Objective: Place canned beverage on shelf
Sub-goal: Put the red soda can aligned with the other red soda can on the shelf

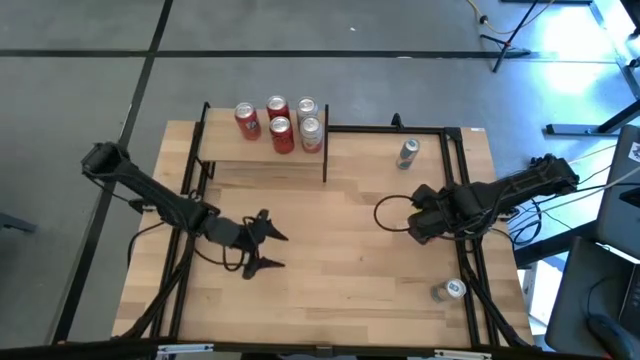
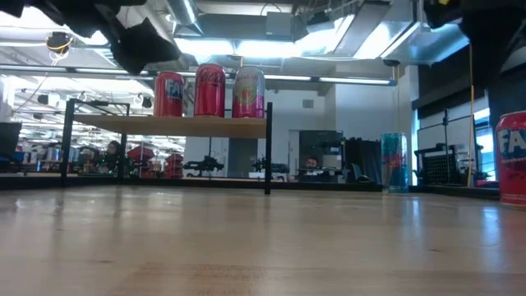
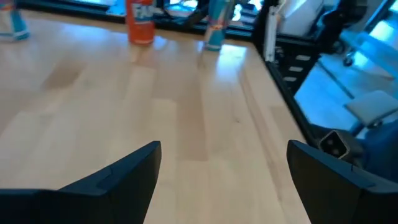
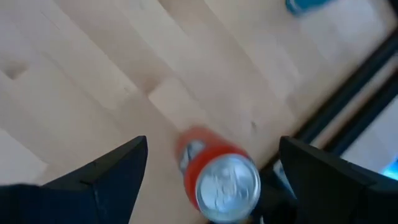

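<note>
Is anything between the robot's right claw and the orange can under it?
Nothing visible. The right gripper hangs open above the orange can, which stands upright on the table near its right edge, with only air between fingers and can.

The light wooden tabletop (image 1: 330, 270) fills the middle, with a black metal rail (image 1: 400, 129) along its far edge. A dark cable (image 1: 385, 212) loops on its right half. Beyond lies grey floor (image 1: 300, 30) (tripod legs (image 1: 515, 40) stand far right).
</note>
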You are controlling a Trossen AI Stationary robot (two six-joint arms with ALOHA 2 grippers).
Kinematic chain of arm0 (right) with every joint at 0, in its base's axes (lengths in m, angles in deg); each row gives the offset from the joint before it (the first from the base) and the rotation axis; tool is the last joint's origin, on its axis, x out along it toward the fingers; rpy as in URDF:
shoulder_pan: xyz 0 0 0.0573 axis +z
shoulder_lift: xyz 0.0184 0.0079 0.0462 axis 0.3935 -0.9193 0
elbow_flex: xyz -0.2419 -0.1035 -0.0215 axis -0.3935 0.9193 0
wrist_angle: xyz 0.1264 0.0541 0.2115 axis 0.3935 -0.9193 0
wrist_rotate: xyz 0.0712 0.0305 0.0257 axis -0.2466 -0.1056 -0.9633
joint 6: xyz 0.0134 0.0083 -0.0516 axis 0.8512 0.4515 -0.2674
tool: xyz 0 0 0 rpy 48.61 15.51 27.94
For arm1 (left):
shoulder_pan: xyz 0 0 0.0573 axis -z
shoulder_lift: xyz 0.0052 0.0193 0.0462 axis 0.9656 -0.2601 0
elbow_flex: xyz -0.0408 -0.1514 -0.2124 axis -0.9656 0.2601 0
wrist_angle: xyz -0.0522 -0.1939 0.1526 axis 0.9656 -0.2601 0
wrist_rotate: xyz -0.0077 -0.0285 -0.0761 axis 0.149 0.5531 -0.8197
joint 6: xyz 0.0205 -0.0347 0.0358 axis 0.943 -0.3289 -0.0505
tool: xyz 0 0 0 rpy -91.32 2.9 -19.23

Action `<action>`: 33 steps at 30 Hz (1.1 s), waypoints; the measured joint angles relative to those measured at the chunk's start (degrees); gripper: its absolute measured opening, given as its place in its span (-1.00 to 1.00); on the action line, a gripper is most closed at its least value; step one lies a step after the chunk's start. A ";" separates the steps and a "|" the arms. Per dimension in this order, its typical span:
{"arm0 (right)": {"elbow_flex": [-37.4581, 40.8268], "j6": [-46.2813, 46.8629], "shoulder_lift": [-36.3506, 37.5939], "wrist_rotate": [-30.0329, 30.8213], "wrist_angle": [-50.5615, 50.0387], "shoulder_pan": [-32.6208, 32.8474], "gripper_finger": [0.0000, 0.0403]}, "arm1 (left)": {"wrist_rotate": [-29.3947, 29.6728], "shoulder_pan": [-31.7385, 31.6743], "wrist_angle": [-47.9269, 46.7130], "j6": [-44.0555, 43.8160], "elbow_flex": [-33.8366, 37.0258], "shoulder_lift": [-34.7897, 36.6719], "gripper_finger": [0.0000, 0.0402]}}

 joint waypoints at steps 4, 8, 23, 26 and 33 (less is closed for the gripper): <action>2.04 2.06 0.00 -2.94 -1.82 0.00 0.74 | 0.05 0.49 3.66 0.01 0.58 -4.27 0.59; 5.27 2.14 0.00 -4.13 -2.31 -0.34 0.74 | 0.24 0.19 5.45 -0.02 0.60 -7.07 0.59; 12.40 -3.27 -0.02 -10.17 2.92 -4.88 0.74 | 1.17 0.14 6.79 0.02 0.60 -8.13 0.59; 14.36 -4.92 -0.02 -12.33 3.97 -6.99 0.74 | 1.20 0.14 6.78 0.02 0.60 -8.13 0.59; 17.14 -8.85 -0.07 -17.82 10.05 -8.81 0.70 | 1.20 0.14 6.73 0.04 0.60 -8.13 0.59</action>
